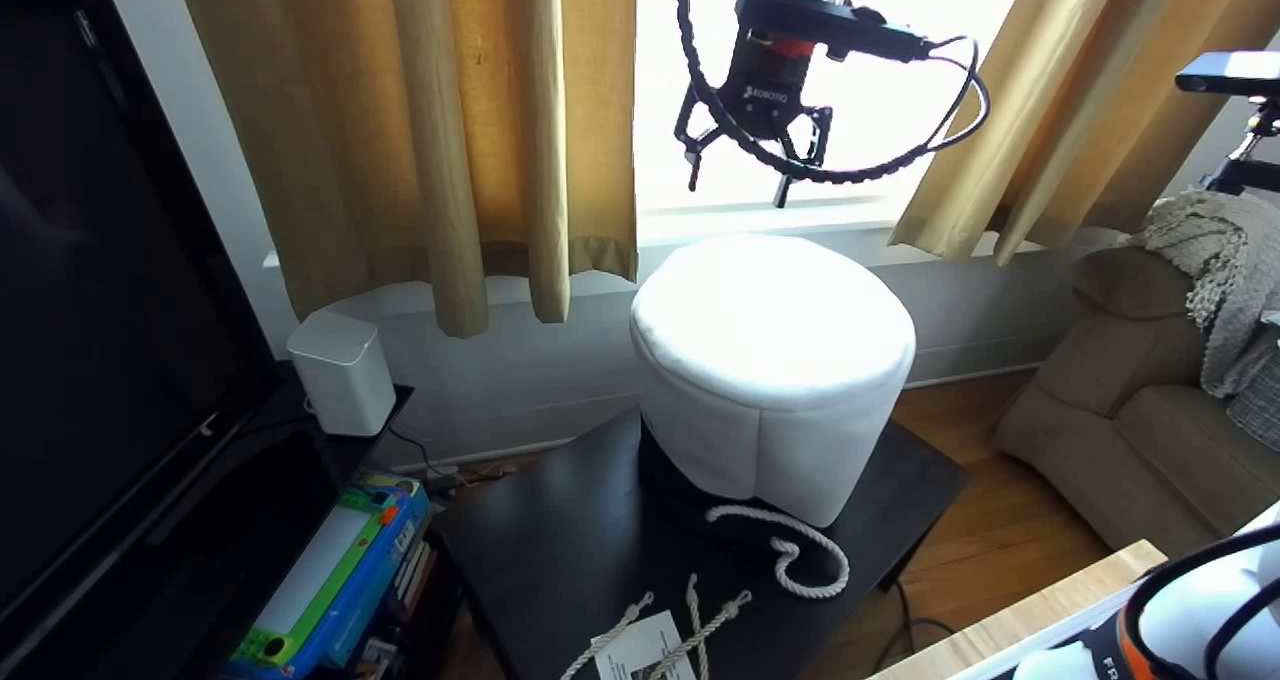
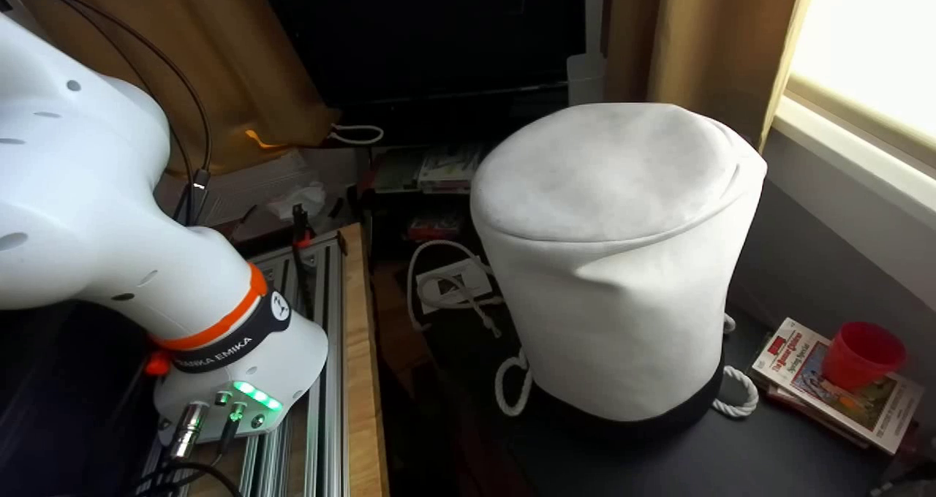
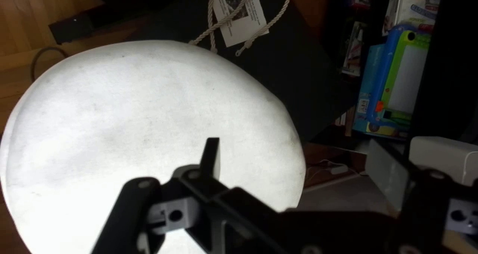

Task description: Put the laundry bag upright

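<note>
The laundry bag [image 1: 775, 330] stands upside down on a black table [image 1: 560, 520]. Its closed white base faces up and its black rim band rests on the tabletop. It also shows in an exterior view [image 2: 614, 300] and fills much of the wrist view [image 3: 149, 115]. White rope handles [image 1: 815, 560] lie at its foot. My gripper [image 1: 738, 190] points down, open and empty, above and behind the bag near the window. In the wrist view, one finger of the gripper [image 3: 295, 160] overlaps the white base and the other lies beyond its edge. No contact with the bag shows.
Loose ropes and a printed card [image 1: 645, 650] lie on the table's near end. Magazines and a red cup [image 2: 863, 354] stand beside the bag. A white box-shaped device [image 1: 342, 375] stands by the TV [image 1: 110, 290]. Curtains [image 1: 500, 130] and a windowsill are behind, a sofa [image 1: 1130, 360] aside.
</note>
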You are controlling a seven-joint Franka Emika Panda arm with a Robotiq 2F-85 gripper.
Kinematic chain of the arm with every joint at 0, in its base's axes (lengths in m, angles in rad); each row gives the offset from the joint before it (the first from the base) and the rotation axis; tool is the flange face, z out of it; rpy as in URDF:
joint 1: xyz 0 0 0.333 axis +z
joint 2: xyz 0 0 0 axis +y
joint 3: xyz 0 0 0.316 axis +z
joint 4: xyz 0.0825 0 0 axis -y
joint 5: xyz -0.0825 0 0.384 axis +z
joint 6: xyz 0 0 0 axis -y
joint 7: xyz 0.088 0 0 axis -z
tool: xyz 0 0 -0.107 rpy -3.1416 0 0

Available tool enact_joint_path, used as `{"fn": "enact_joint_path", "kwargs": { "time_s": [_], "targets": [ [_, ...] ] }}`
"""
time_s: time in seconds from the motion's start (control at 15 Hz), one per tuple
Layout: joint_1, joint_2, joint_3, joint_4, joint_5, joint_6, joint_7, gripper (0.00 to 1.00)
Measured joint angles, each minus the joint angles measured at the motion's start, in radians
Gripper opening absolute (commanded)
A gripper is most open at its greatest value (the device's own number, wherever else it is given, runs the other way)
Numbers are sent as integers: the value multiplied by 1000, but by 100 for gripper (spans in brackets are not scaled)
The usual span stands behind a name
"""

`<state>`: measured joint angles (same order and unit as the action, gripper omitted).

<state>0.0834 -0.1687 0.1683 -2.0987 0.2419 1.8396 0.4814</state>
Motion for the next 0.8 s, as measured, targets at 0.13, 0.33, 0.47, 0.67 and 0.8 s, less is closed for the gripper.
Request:
{"fn": "enact_joint_path", "kwargs": {
  "time_s": [0.13, 0.33, 0.47, 0.67, 0.8],
  "targets": [
    [-22, 12, -44, 0, -9, 0, -74, 100],
    [-59, 24, -111, -1, -34, 2, -224, 100],
    [-79, 34, -146, -3, -48, 24, -335, 100],
    [-96, 53, -183, -19, -68, 93, -479, 100],
    [-106, 68, -202, -37, -75, 136, -548, 100]
  ]
}}
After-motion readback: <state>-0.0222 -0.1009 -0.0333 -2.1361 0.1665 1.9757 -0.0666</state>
